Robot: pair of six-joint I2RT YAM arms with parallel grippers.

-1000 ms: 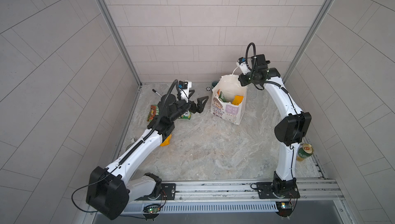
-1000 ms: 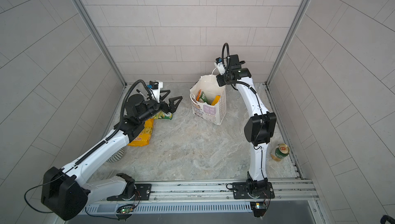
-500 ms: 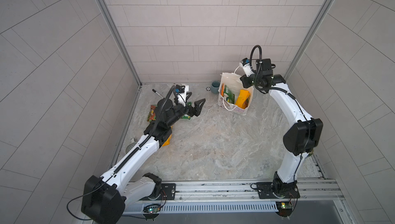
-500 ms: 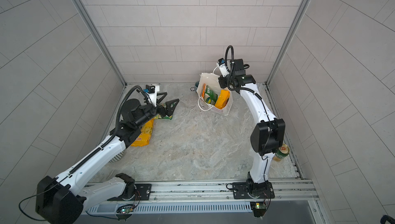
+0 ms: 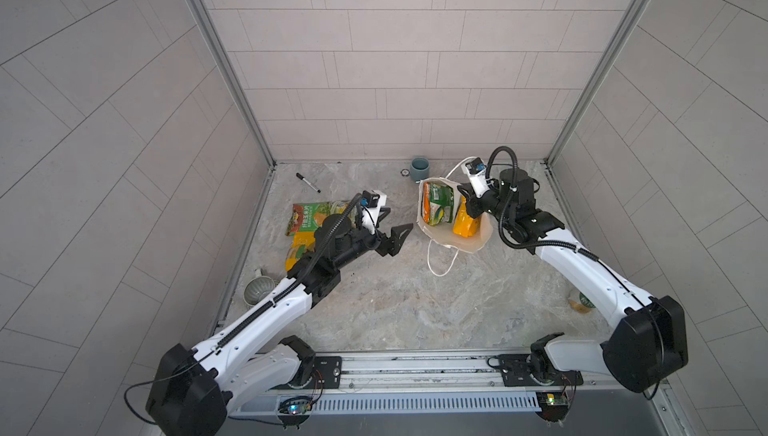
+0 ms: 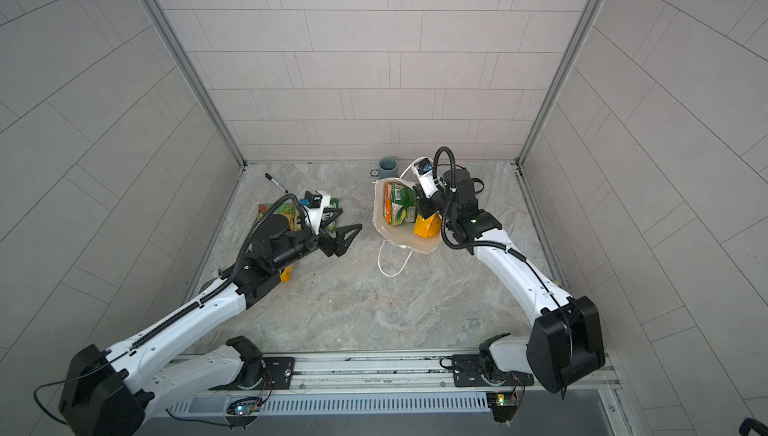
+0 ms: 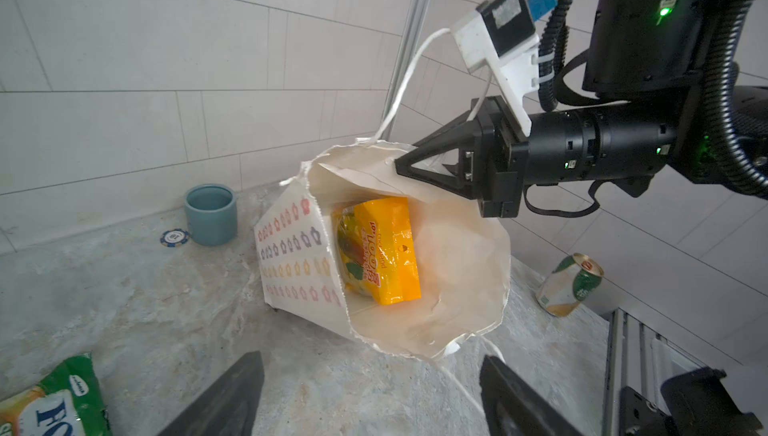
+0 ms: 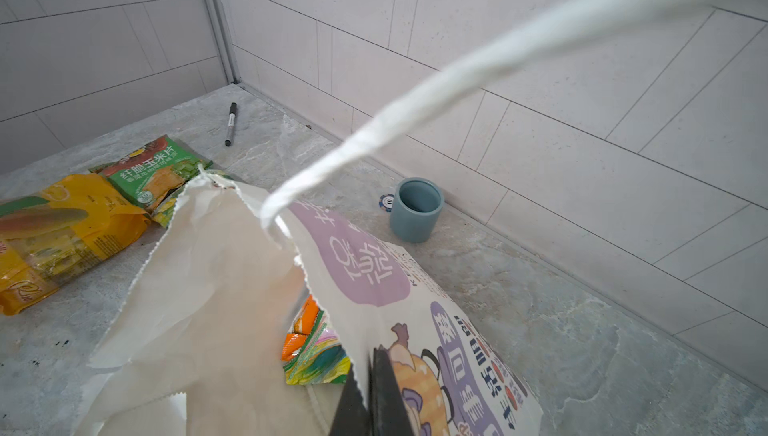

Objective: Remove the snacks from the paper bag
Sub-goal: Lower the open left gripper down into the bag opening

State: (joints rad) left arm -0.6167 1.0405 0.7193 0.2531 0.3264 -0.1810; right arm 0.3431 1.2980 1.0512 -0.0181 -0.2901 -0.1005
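The left gripper [image 7: 370,402] stands wide open and empty, its black wedge fingers [image 7: 232,396] spread above the marbled grey table [image 7: 124,309] and touching nothing. Straight ahead of it the paper bag [image 7: 291,255] is tipped so that its mouth faces those fingers. The right gripper [image 7: 409,163] is clamped tight on the bag's serrated upper rim, just beside a white cord handle [image 7: 399,93]. Below that grip, inside the bag, lie a glossy orange-yellow packet [image 7: 386,251], its red lettering too skewed to read, and a green-and-orange packet [image 5: 437,205]. The bag's side wall carries rows of small coloured stars; its front shows purple panels with Chinese characters and a cartoon figure [image 8: 415,375]. Beside the left gripper's near finger lies a crinkled green packet [image 7: 54,405] showing blue "FO" on white.
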